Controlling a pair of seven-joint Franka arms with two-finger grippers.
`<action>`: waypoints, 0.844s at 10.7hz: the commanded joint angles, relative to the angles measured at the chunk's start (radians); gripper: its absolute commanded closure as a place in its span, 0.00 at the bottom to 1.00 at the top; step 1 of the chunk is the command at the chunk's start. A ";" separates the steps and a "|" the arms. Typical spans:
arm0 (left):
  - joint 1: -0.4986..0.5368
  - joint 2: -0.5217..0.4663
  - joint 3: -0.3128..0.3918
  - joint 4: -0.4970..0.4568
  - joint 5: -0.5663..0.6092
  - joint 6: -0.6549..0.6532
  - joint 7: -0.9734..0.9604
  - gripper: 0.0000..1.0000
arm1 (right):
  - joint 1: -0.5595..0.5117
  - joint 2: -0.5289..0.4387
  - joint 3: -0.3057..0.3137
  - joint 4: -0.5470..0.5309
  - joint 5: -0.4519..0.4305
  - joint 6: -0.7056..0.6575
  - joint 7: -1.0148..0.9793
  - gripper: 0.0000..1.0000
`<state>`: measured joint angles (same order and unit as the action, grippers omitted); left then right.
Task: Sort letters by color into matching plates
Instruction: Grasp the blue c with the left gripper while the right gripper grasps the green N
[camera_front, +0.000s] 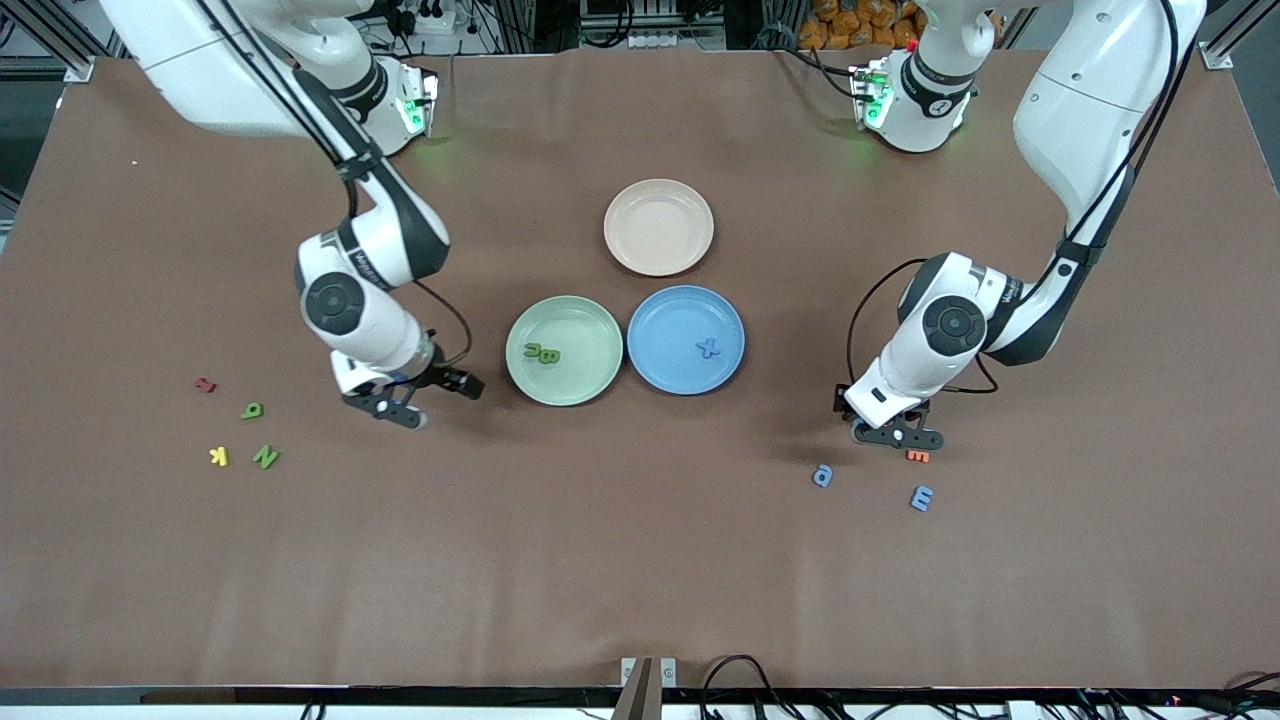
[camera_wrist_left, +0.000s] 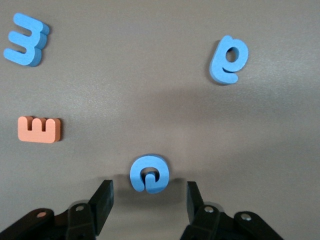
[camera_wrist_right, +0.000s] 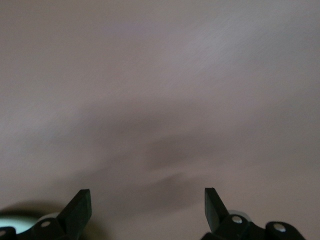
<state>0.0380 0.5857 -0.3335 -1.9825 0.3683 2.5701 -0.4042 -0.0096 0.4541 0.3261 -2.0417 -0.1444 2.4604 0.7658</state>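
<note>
Both pincers low: left pincer (camera_wrist_left: 148, 200) astride blue letter (camera_wrist_left: 149, 174); right pincer (camera_wrist_right: 148, 205) wide.

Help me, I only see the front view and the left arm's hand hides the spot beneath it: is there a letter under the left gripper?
Observer: Yes. The left wrist view shows a small round blue letter lying on the table, between the fingers of the left gripper.
Operator: Is it gripped?
Observer: No. The fingers stand apart on either side of it, with a gap showing on each side.
Operator: Is the right gripper carrying anything?
Observer: No. The right gripper is open over bare table beside the green plate, with nothing between its fingers.
</note>
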 joint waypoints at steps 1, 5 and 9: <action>0.010 0.029 -0.004 0.030 0.026 0.010 0.016 0.35 | -0.134 0.000 0.002 0.018 -0.032 -0.014 -0.092 0.00; 0.017 0.039 -0.006 0.045 0.032 0.010 0.022 0.39 | -0.297 0.032 -0.002 0.058 -0.076 -0.014 -0.219 0.00; 0.019 0.049 -0.006 0.057 0.032 0.010 0.022 0.46 | -0.368 0.122 -0.036 0.156 -0.138 -0.011 -0.247 0.00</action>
<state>0.0473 0.6123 -0.3328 -1.9472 0.3707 2.5709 -0.3907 -0.3554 0.5021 0.2956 -1.9728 -0.2402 2.4596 0.5258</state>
